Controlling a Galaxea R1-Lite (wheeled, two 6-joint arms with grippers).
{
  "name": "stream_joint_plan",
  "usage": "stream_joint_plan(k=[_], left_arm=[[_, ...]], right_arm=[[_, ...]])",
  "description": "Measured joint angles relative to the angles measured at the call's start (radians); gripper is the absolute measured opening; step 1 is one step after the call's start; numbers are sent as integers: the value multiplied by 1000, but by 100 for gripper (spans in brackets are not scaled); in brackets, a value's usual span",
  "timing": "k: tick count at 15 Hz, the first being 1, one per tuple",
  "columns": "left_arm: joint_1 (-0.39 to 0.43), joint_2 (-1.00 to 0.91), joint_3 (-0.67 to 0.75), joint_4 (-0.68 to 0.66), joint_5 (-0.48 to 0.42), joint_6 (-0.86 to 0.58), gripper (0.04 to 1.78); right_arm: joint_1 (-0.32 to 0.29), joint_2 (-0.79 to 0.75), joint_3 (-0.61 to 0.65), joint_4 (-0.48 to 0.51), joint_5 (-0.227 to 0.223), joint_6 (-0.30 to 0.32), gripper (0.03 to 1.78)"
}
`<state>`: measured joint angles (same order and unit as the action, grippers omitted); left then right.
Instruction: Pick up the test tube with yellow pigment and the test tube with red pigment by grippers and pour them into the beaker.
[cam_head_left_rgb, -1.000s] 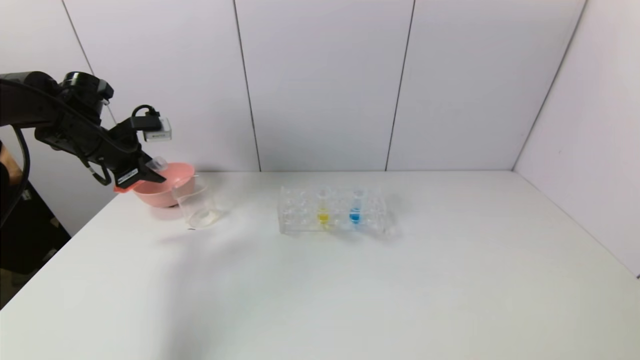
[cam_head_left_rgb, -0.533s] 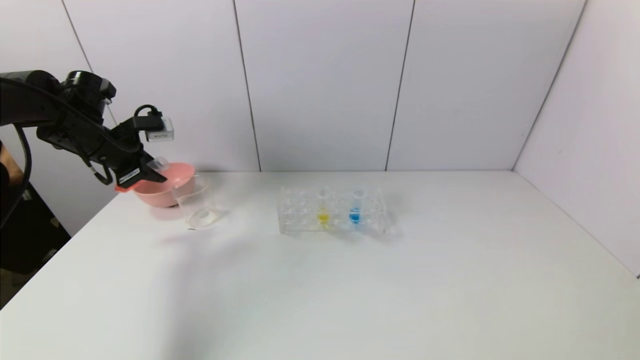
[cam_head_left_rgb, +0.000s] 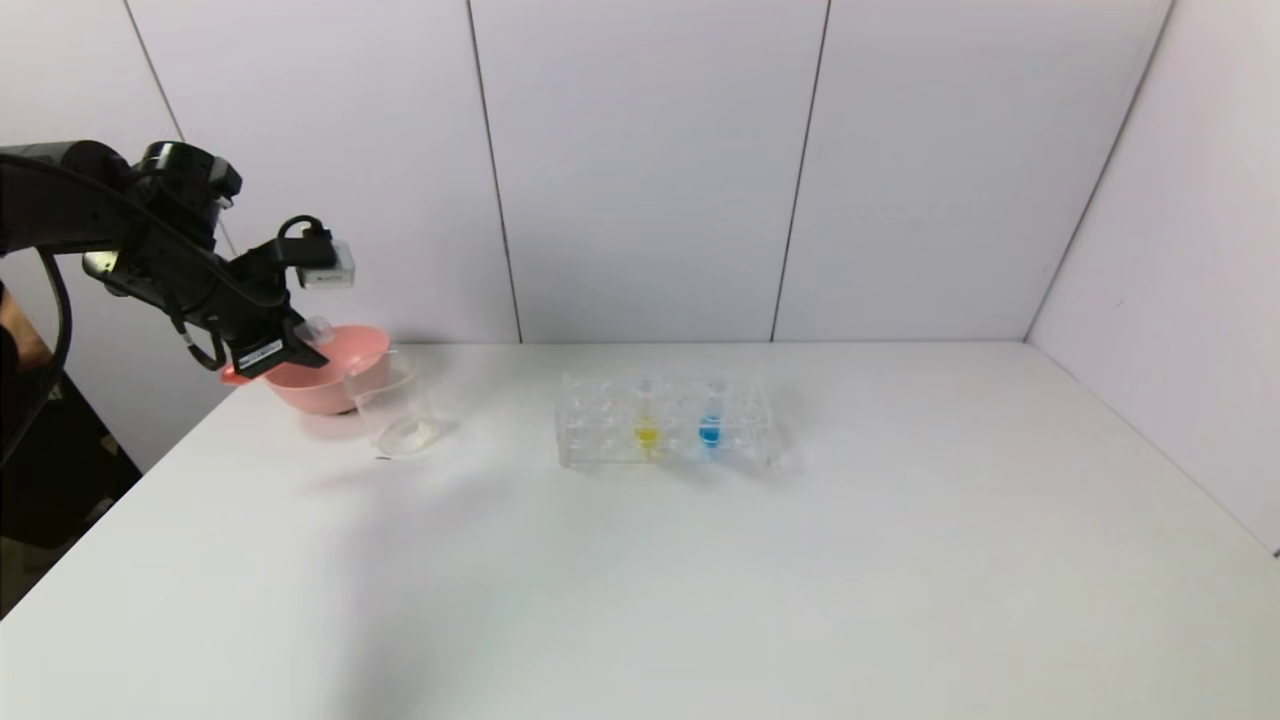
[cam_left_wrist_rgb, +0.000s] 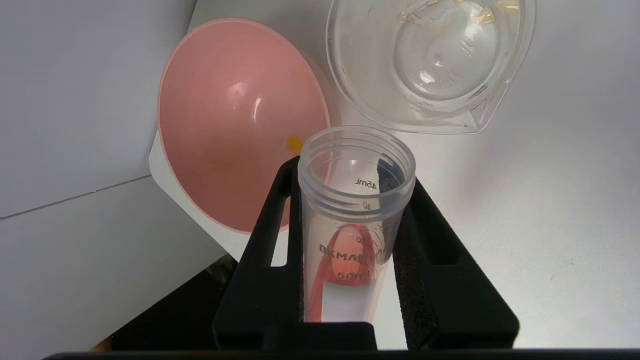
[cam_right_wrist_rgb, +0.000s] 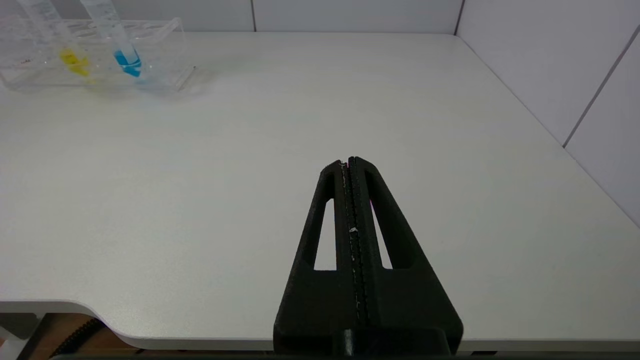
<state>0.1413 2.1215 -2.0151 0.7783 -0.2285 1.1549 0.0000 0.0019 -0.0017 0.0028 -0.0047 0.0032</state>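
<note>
Two pincers: one is at work, one is parked.
Tabletop: all the things but the red tube are carried on it; the rack is near its middle, the bowl and beaker at its far left.
Left pincer: it is held above the bowl's near-left rim, clamped shut on the red tube.
Right pincer: it is parked low over the tabletop's right front, closed on nothing, well apart from the rack.
Beaker: it stands upright just beside the bowl, on the bowl's right; the red tube's mouth is pointed toward it but is not yet over its rim.
Red tube: its long axis is tilted, mouth forward, with red liquid seen low inside.
Yellow tube: it is upright in the rack, beside the blue tube.
Judgement: the left pincer is nearer the bowl than the beaker, so a short shift to its right is likely called for before pouring.
</note>
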Motion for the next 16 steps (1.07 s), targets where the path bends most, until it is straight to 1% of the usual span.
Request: stream_joint_plan(k=[3, 10, 16], left_arm=[[-23, 3, 0, 0, 57, 3, 53], [-50, 17, 0, -2, 130, 3, 53], [-76, 24, -1, -13, 216, 4, 53]], right_arm=[[0, 0, 0, 0, 0, 0, 11], [0, 0, 0, 0, 0, 0, 11], [0, 0, 0, 0, 0, 0, 11]])
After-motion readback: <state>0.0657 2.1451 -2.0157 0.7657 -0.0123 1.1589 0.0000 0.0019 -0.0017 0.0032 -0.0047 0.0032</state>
